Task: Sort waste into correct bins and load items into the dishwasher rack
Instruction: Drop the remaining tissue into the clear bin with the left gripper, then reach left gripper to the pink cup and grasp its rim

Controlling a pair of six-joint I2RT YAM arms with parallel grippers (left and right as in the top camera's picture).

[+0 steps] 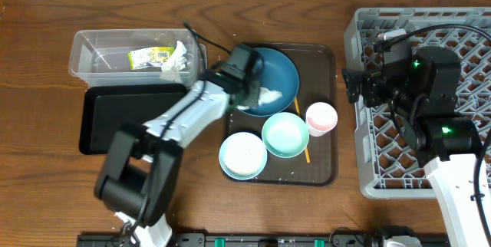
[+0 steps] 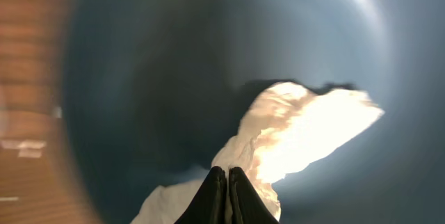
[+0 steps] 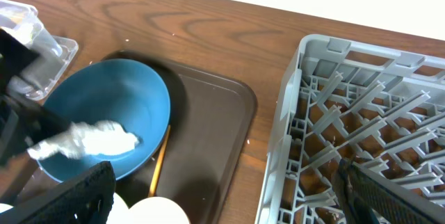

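Left end effector [image 2: 227, 182] pinched a tissue [image 2: 306, 126] inside the dish [image 2: 174, 57]. Right end effector [image 3: 229, 196] gaped empty over the rack [image 3: 361, 113] edge.

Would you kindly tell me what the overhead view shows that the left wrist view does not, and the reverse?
Only overhead: the clear tub holding a yellow-green wrapper, the black tray, the mint-green bowl, the white bowl, the pink cup and the grey rack. Only left wrist: the left gripper, close up, shut on the edge of the tissue. Both: the dark-blue dish with that tissue in it.
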